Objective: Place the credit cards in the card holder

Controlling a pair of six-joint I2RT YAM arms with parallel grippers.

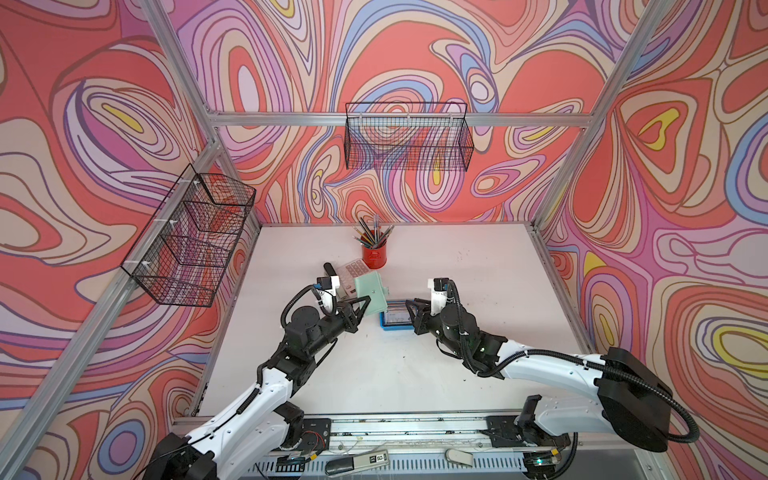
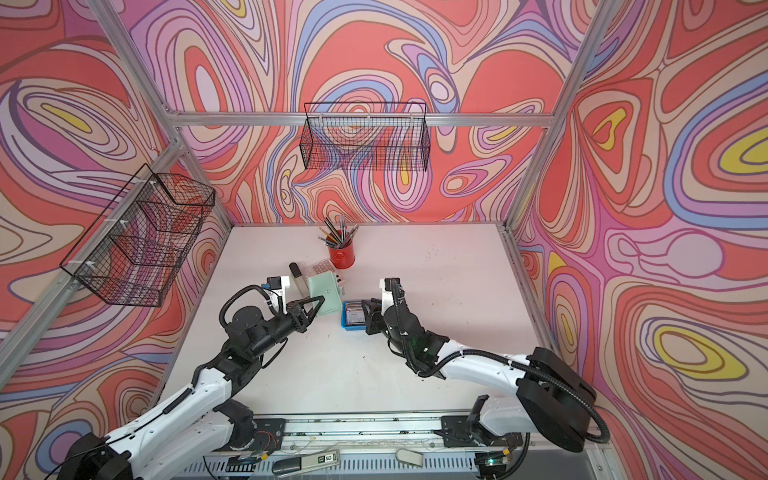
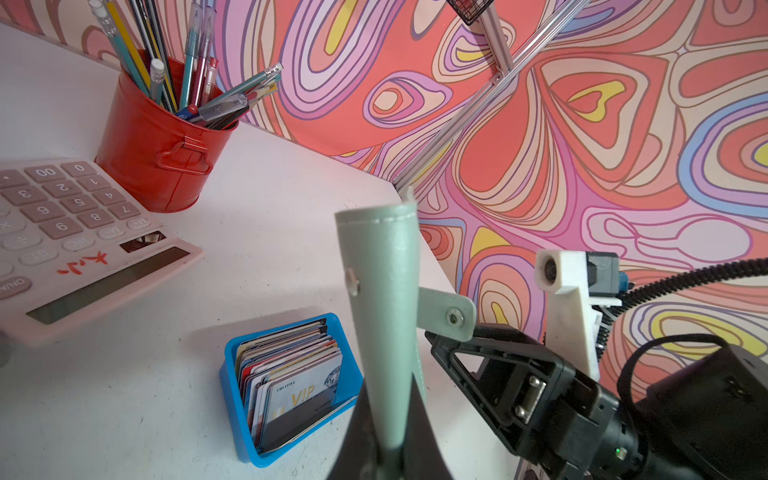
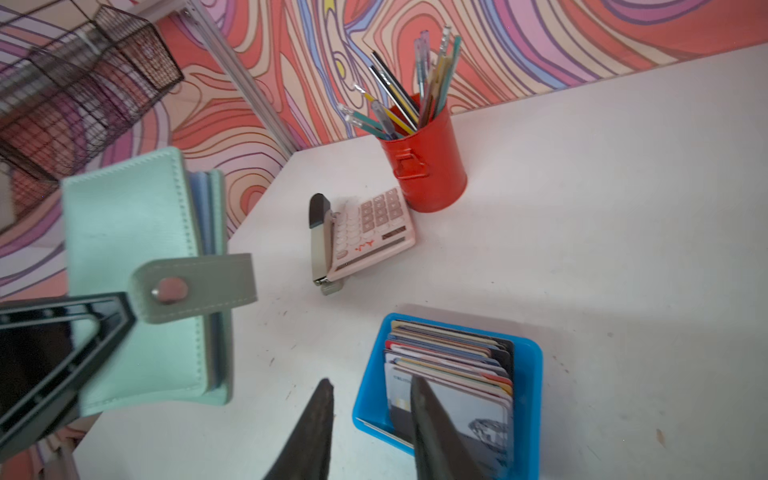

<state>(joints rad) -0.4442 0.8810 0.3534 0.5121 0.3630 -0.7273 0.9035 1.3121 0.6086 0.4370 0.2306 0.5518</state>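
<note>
card holder point(image 4: 124, 249): blurred in the right wrist view; inside hidden.
credit cards point(image 3: 291, 386): rear ones mostly hidden behind the front card.
left gripper point(image 3: 390, 419): fingers cut off by the frame edge.

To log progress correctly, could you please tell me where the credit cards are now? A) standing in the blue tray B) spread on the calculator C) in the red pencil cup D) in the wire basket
A: the credit cards stand on edge in the blue tray, while the left gripper holds up the card holder.
</note>
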